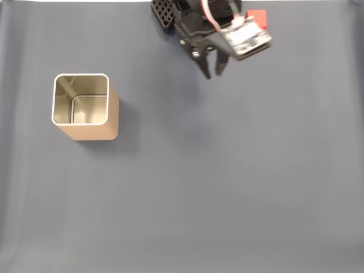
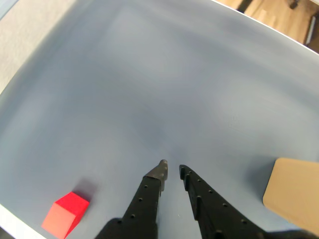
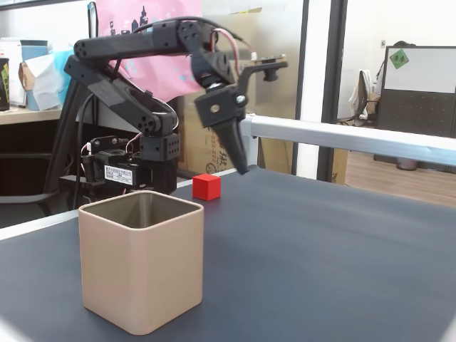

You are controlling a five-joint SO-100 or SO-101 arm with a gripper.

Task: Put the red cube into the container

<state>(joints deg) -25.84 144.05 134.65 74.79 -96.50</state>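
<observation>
Cube nearest (gripper (image 3: pixel 240 165) empty).

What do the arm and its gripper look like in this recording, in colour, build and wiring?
The arm is matte black plastic in boxy segments, with red and white cables looping along its upper links. A white label with small print sits on the base motor. The gripper has two slim black fingers tapering to points, their inner edges studded with small holes in the wrist view. A bare circuit-board camera module rides on the wrist.
</observation>
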